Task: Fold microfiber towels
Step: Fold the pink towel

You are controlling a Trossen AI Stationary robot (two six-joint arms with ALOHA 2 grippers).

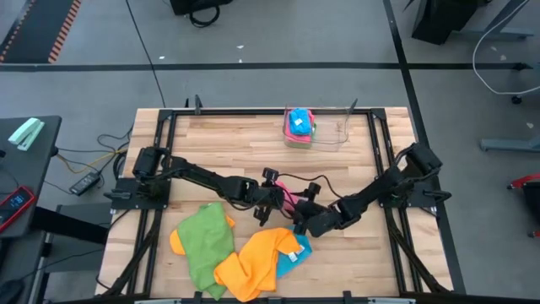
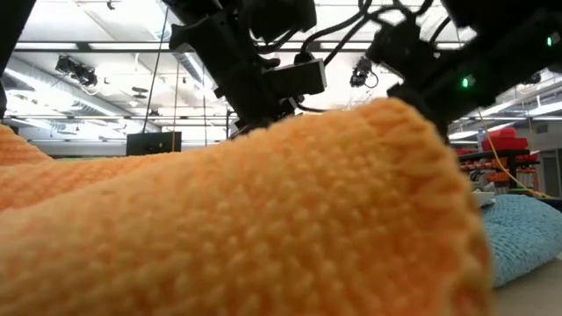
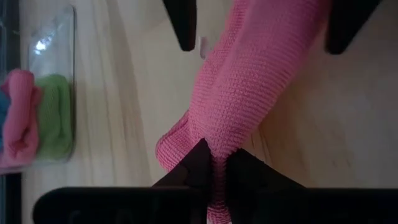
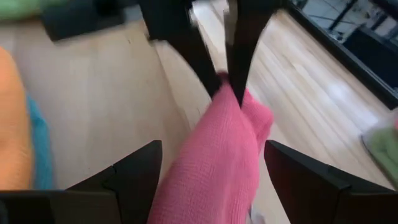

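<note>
Clear tray point(image 1: 325, 133) holds folded towels point(image 1: 299, 125); left pincer point(image 3: 214, 163) clamps pink towel point(image 3: 249, 81), right pincer point(image 4: 208, 165) apart.

High view straight down over table point(image 1: 253, 135); low view pressed against orange towel point(image 2: 263, 219); both wrists close, sharing pink towel point(image 3: 249, 81).

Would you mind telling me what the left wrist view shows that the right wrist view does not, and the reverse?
The left wrist view shows more of the clear tray holding folded cloths, and the right gripper spread wide around the pink towel. Only the right wrist view shows the orange towel and blue towel, and the left gripper pinching the pink towel's end. Both share the pink towel and wooden table.
</note>
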